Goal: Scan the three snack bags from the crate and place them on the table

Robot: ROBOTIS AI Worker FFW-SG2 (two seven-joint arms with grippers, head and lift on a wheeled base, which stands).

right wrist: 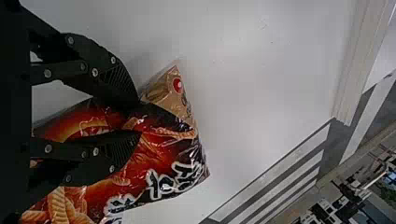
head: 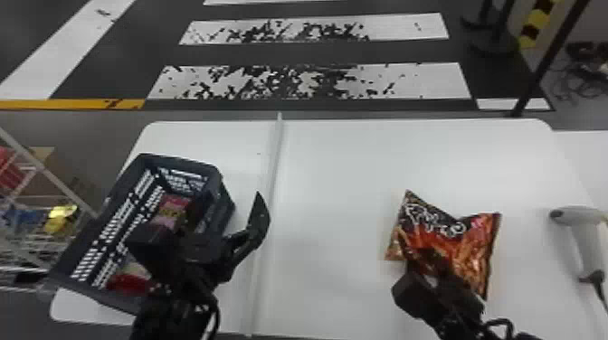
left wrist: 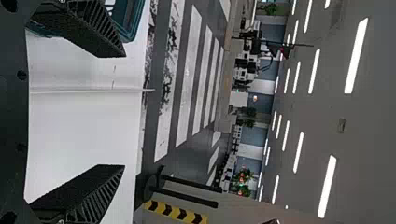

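Observation:
My left gripper (head: 204, 226) stands open beside and over the dark crate (head: 217, 169); in the left wrist view the left gripper (left wrist: 122, 111) has its fingers wide apart with nothing between them. A red-and-pink snack bag (head: 171, 210) and another red one (head: 131, 281) lie in the crate, partly hidden by the left arm. Over the right part of the table, my right gripper (head: 423, 258) is on an orange-and-black snack bag (head: 472, 239). From the right wrist, the right gripper (right wrist: 139, 117) is shut on a fold of that snack bag (right wrist: 154, 158).
A white handheld scanner (head: 583, 235) with a cable is at the table's right side. A raised pale strip (head: 273, 167) runs across the white table (head: 344, 158) between crate and orange bag. A wire rack (head: 36, 199) with goods stands to the left.

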